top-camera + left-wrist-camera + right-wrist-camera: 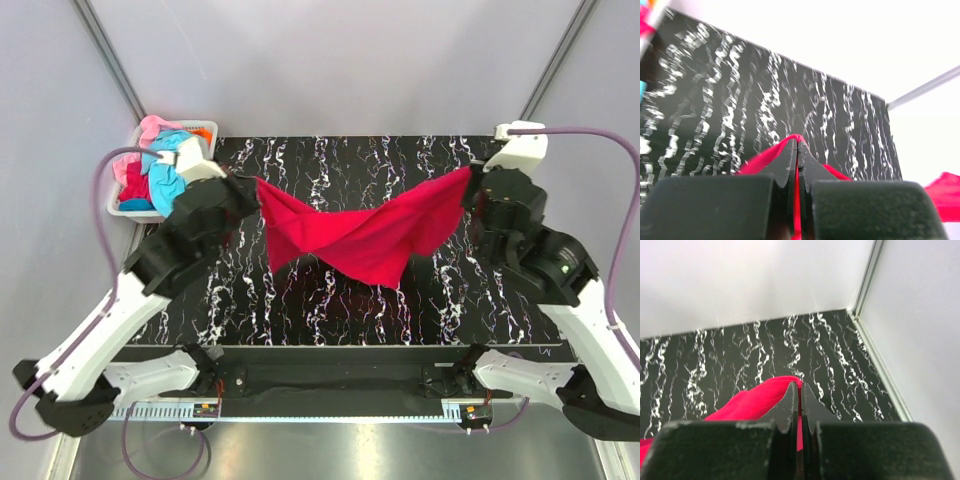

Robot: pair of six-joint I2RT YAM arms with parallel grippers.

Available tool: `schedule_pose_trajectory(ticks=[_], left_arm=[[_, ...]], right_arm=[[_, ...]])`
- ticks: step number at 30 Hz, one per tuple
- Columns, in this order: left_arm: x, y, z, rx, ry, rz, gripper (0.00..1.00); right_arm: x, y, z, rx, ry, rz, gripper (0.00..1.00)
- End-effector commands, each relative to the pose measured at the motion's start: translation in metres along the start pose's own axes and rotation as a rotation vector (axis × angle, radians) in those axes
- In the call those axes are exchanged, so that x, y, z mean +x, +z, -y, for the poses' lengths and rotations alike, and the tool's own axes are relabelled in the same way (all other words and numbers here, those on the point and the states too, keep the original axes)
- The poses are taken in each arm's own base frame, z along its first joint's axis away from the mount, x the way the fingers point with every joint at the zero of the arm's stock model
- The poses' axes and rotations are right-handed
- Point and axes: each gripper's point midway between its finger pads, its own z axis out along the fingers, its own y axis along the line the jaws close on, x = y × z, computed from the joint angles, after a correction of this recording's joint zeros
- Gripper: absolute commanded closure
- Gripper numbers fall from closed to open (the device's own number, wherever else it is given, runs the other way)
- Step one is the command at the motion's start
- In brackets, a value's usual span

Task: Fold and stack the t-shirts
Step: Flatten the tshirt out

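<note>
Left gripper [256, 189]: clenched on one edge of the red t-shirt [365, 235]. In the left wrist view the two fingers [782, 170] are pressed together, with a thin strip of red cloth pinched between them and a little red showing at the tips.

Right gripper [470, 181]: also clenched on the red t-shirt, at its opposite end. The right wrist view shows the same arrangement, with the fingers [785, 410] closed on a red fold and the cloth trailing off to the lower left of that view.

Shirt position: it is strung between my two grippers over the far half of the black marbled table [330, 310]. It is held high at both ends and sags in the middle. The cloth is not flat. Two folds cross near the centre, so it looks twisted, and the lowest flap hangs right of centre. From the overhead view I cannot tell whether that flap touches the tabletop.

Arms: both reach forward from their bases at the near edge, the left forearm angled toward the far right and the right one toward the far left.

Other t-shirts: a white basket [127, 212] sits just off the far left corner of the table, close behind my left wrist. A turquoise t-shirt [165, 182], a pink t-shirt [155, 127] and a bit of orange t-shirt [203, 133] are heaped loosely in it, unfolded.
</note>
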Motion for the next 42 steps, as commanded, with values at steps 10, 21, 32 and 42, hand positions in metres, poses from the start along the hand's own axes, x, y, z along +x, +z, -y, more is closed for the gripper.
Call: schedule_pose_trajectory(ticks=[10, 21, 32, 42], left_arm=[[-0.103, -0.094, -0.017, 0.104, -0.017, 0.227, 1.00], [-0.113, -0.130, 0.027, 0.396, 0.080, 0.184, 1.00], [0.010, -0.054, -0.057, -0.019, -0.209, 0.017, 1.00], [0.144, -0.014, -0.142, -0.378, -0.297, -0.135, 1.00]], right_arm=[[-0.094, -0.042, 0.054, 0.002, 0.152, 0.199, 1.00], [-0.132, -0.071, 0.057, -0.183, 0.165, 0.317, 1.00], [0.013, -0.002, -0.020, -0.109, 0.181, 0.030, 1.00], [0.169, 0.036, -0.077, -0.053, 0.180, -0.278, 1.00]])
